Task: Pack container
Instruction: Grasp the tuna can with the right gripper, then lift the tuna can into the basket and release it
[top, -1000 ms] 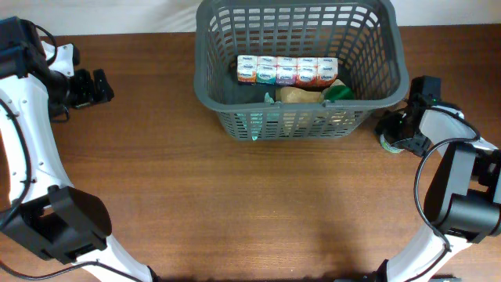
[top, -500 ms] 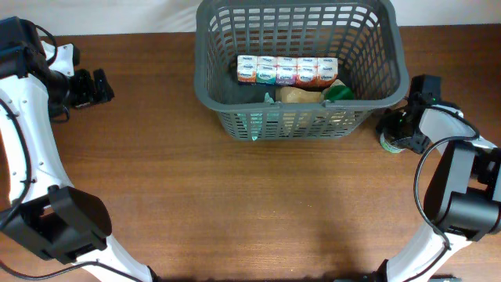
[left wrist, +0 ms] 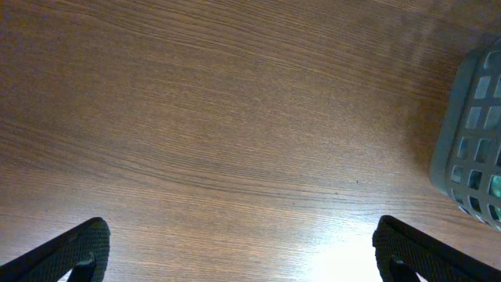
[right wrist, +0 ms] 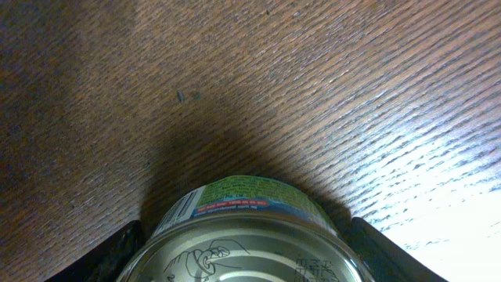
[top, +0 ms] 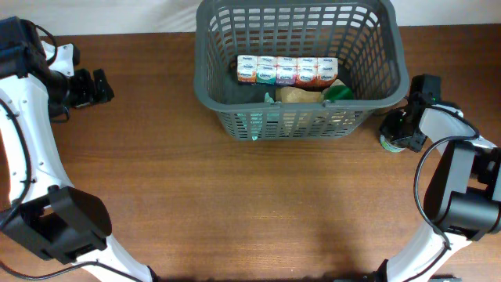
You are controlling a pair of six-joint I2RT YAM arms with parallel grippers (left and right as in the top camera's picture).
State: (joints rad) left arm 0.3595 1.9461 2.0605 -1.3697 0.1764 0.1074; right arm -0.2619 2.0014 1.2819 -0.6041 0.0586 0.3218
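Observation:
The container, a dark grey lattice basket [top: 205, 86], stands at the back centre of the table; its corner shows in the left wrist view [left wrist: 470, 133]. It holds a row of small cartons [top: 286, 70], a tan pack [top: 297, 95] and a green item [top: 338, 92]. A green-labelled tin can [top: 389, 142] stands on the table just right of the basket. My right gripper [top: 394, 131] has a finger pressed on each side of the can [right wrist: 243, 227]. My left gripper [top: 106, 86] is open and empty at the far left, its fingers [left wrist: 243, 251] wide apart over bare wood.
The basket's right wall is close beside the can and the right gripper. The wooden table [top: 258, 204] extends in front of the basket. The back table edge runs just behind the basket.
The right gripper has shifted very slightly at the can. The can, the basket and the left arm have not moved.

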